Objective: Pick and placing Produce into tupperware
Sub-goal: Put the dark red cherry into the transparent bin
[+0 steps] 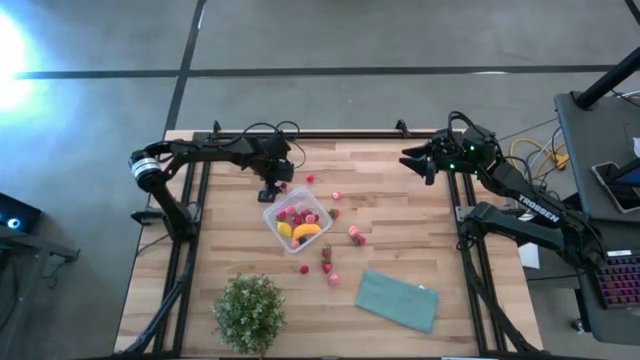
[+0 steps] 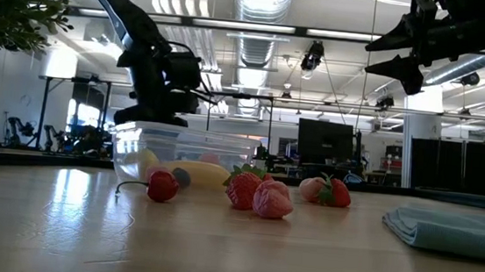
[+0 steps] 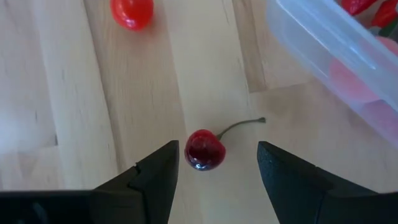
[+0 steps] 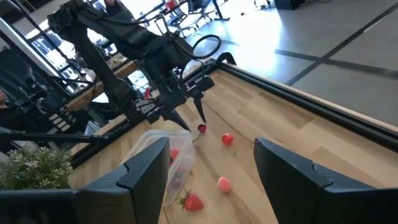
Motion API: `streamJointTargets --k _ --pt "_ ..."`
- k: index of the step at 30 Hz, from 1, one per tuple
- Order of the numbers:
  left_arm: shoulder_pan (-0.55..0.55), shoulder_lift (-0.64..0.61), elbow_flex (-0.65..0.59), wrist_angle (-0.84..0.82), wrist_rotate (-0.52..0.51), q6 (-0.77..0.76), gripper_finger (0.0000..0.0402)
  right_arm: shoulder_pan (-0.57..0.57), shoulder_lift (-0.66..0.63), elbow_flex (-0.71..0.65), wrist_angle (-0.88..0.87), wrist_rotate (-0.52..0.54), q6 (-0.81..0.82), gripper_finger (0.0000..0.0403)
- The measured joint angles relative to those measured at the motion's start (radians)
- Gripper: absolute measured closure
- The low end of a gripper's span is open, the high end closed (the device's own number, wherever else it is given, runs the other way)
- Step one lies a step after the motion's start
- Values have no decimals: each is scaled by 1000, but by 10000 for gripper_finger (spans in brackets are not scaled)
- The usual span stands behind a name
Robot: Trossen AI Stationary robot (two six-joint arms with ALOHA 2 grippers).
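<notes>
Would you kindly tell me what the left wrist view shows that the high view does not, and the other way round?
Only the left wrist view shows up close a dark cherry with its stem, lying between the open fingers of the left tool. Only the high view shows the potted plant, the teal cloth, the banana and the right tool, raised and open. Both show the clear tupperware and the wooden table.

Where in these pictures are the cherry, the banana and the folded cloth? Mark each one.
cherry (image 3: 204, 149), left wrist view, on its dark red body between the fingers.
banana (image 1: 307, 230), high view, on its middle, inside the container.
cloth (image 1: 398, 300), high view, on the middle of its top.
</notes>
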Motion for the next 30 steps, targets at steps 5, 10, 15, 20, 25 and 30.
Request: streamJointTargets --k 5,10,15,20,25,30 --pt "0 2 0 4 0 0 199 0 0 0 0 0 0 177" --pt "0 20 0 4 0 0 199 0 0 0 0 0 0 177" --pt "0 45 0 34 -4 0 208 0 0 0 0 0 0 177" --pt "0 71 1 31 -16 -2 253 0 0 0 0 0 0 177" --pt "-1 67 1 28 -25 -2 308 0 0 0 0 0 0 177" --pt "1 46 5 56 -103 0 348 0 0 0 0 0 0 177"
